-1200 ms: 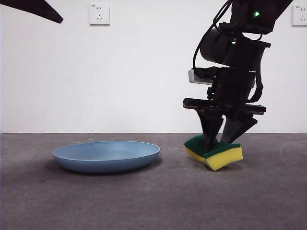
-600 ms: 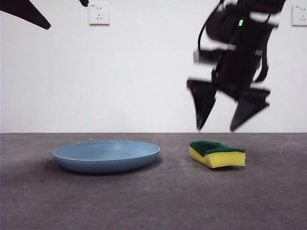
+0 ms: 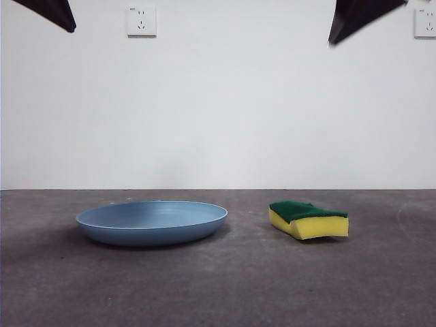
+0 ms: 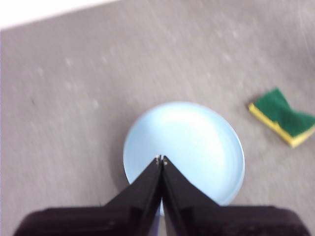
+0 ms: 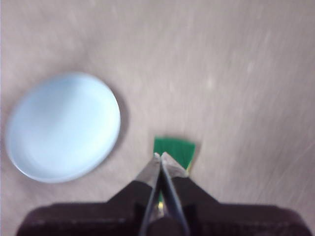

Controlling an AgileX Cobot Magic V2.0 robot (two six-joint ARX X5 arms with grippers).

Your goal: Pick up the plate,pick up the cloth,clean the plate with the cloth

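The light blue plate [image 3: 151, 221] lies on the grey table left of centre. The cloth, a yellow sponge with a green top [image 3: 308, 219], lies flat to its right, untouched. My left gripper [image 4: 161, 159] is shut and empty, high above the plate [image 4: 184, 147]; the sponge [image 4: 284, 116] shows off to the side there. My right gripper [image 5: 160, 156] is shut and empty, high above the sponge [image 5: 174, 151], with the plate [image 5: 64, 127] beside it. In the front view both arms show only as black tips at the top corners [image 3: 51, 12] [image 3: 357, 15].
A white wall with two sockets [image 3: 141, 20] [image 3: 425, 22] stands behind the grey table [image 3: 218, 286].
My right gripper let go of the sponge, rose to the top of the front view and closed. The sponge settled flat on the table. The plate has not moved.
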